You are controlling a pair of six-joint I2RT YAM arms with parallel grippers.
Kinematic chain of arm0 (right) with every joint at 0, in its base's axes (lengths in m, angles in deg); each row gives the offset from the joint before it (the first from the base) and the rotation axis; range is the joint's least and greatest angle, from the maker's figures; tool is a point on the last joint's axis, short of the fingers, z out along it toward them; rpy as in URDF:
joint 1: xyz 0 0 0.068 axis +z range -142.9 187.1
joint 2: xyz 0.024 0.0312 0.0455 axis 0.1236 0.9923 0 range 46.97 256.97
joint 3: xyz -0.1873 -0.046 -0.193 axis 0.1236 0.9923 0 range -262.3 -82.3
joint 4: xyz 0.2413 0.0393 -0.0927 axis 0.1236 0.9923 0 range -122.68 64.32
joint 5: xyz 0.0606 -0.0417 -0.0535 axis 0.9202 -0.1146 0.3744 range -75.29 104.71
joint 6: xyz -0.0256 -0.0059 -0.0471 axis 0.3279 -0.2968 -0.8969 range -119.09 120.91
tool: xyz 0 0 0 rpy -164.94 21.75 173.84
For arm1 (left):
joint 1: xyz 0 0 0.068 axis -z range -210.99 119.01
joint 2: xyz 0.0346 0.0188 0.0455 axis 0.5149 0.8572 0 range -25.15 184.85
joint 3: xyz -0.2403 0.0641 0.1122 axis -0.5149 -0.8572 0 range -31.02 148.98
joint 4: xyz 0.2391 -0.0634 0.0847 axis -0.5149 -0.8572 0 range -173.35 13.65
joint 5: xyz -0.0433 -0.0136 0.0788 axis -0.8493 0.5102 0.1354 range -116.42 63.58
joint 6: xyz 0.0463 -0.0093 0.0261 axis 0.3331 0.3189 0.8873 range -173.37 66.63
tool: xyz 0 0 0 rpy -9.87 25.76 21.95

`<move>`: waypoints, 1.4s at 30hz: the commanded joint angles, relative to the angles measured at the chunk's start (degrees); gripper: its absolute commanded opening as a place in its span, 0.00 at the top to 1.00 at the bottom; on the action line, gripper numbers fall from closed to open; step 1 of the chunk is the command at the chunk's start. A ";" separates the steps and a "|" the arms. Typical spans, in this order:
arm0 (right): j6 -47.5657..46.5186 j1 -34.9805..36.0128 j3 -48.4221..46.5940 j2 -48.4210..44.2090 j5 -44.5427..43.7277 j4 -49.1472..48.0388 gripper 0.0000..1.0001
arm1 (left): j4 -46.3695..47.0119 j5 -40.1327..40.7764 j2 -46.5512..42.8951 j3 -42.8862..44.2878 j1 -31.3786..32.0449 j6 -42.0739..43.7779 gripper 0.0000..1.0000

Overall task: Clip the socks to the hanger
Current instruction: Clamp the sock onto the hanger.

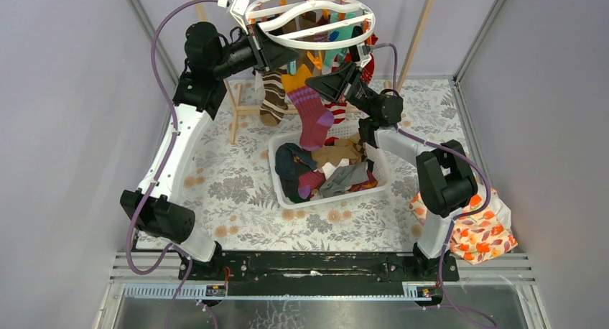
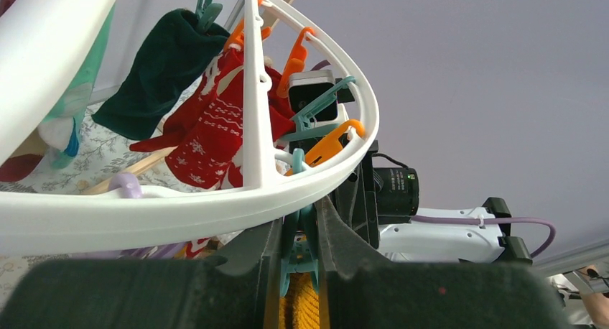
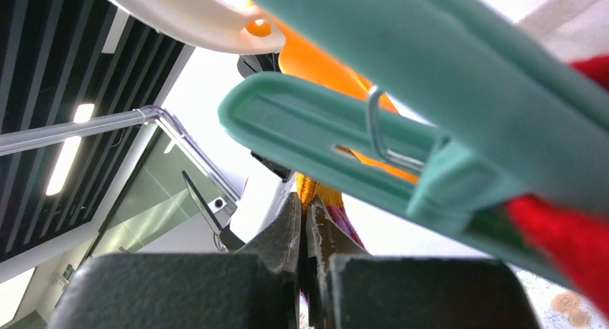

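Overhead, the hanger (image 1: 267, 10) hangs at the far end of the table (image 1: 237, 192), above a wooden rack (image 1: 235, 110). Both arms reach up to its underside.
- The left gripper (image 1: 293, 59) sits under the ring's near-left rim.
- The right gripper (image 1: 316, 85) points in from the right, just beside it.
- A magenta sock (image 1: 314, 121) with a mustard cuff hangs between the two grippers.
- A brown-and-cream striped sock (image 1: 273, 98) hangs to its left.
- A white basket (image 1: 279, 179) stands below on the table and holds loose socks (image 1: 337, 172) in navy, tan, grey and magenta.

Left wrist view:
- The hanger ring (image 2: 215, 208) crosses the frame directly above the left gripper (image 2: 298, 237).
- The jaws stand narrow and are closed on a teal clip (image 2: 299, 256) that dangles from the ring.
- Mustard fabric (image 2: 298, 306) shows just below that clip, between the fingers.
- Red-and-white socks (image 2: 212, 131) and a dark green sock (image 2: 158, 67) are already clipped on the ring's far side.

Right wrist view:
- The right gripper (image 3: 305, 232) has its jaws pressed nearly together.
- Mustard and magenta fabric (image 3: 321, 197) of the sock runs into the gap at the tips, so the jaws are pinching the cuff.
- A large clothespin (image 3: 337, 131) in teal fills the upper frame, close to the lens.
- An orange clip (image 3: 316, 59) sits behind it, and red fabric (image 3: 567, 246) is at the right edge.
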 commanded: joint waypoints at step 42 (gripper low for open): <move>-8.95 0.54 -3.42 0.03 -5.41 -4.07 1.00 | 6.99 -5.61 -0.75 -0.39 -0.07 -8.43 1.00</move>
